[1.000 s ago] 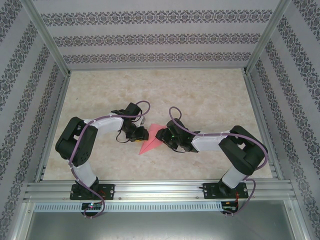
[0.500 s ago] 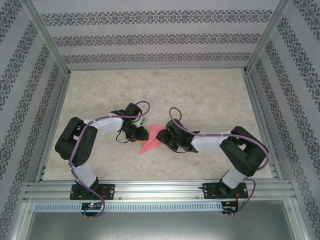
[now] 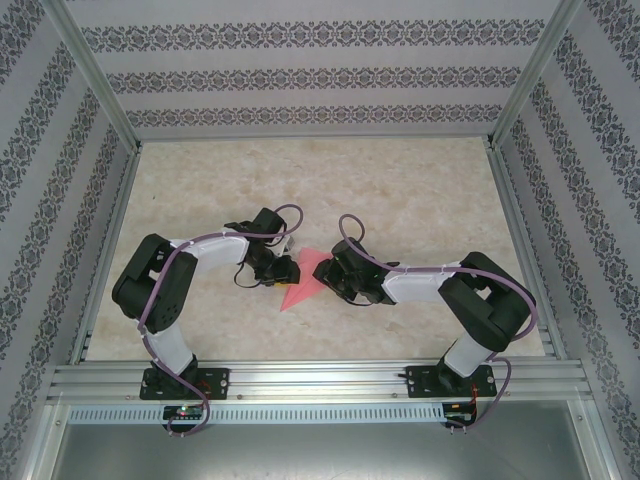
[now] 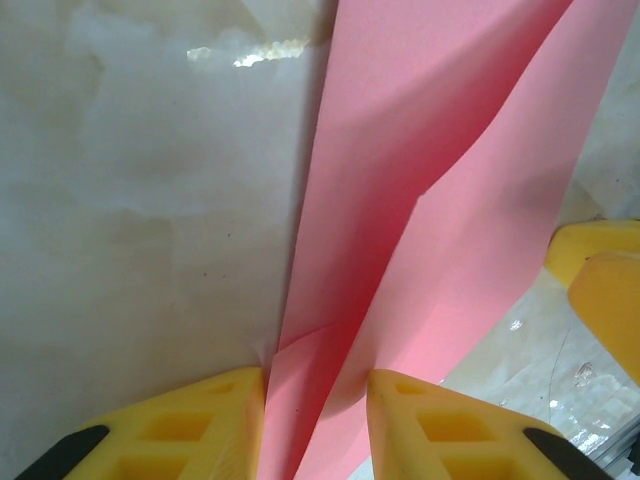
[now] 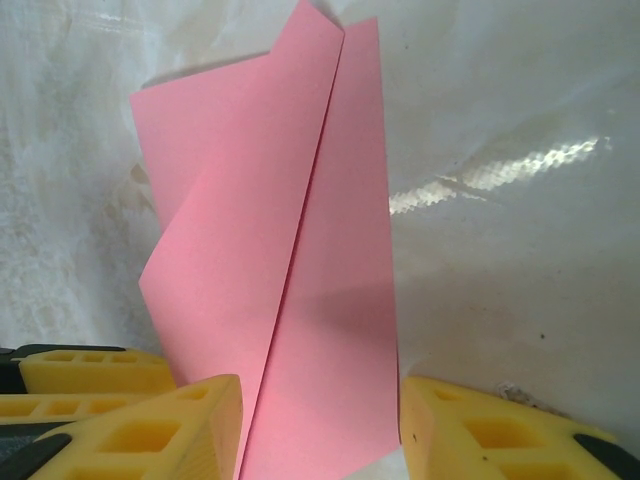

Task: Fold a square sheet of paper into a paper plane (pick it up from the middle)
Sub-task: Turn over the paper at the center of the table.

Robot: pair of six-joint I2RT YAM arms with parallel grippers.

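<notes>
The paper (image 3: 303, 283), pink and partly folded, lies on the marbled table (image 3: 400, 190), narrowing to a point at its near end and broader at its far end. The left gripper (image 3: 284, 268) sits at the paper's left edge, toward the pointed end. The right gripper (image 3: 332, 276) sits at the paper's right edge opposite, so the paper lies between the two. In the left wrist view the paper (image 4: 440, 200) runs up from between that gripper's yellow fingers (image 4: 215, 425). A long crease runs along the paper, and one flap is lifted off the table, casting a shadow to the paper's left. These jaws stand narrow; the paper fills the gap and meets both inner faces, but I cannot tell whether they squeeze it or merely straddle it. The right gripper's yellow fingers (image 4: 605, 290) show just past the paper's right edge. In the right wrist view the paper (image 5: 300, 250) shows two layers meeting along a slanted crease, and its near edge ends between that gripper's fingers (image 5: 480, 430). These jaws stand moderately wide: one finger overlaps the paper's left part, the other is just beside its right edge, and nothing is pinched between them. The left gripper's fingers (image 5: 90, 372) lie just beside the paper's lower left edge.
</notes>
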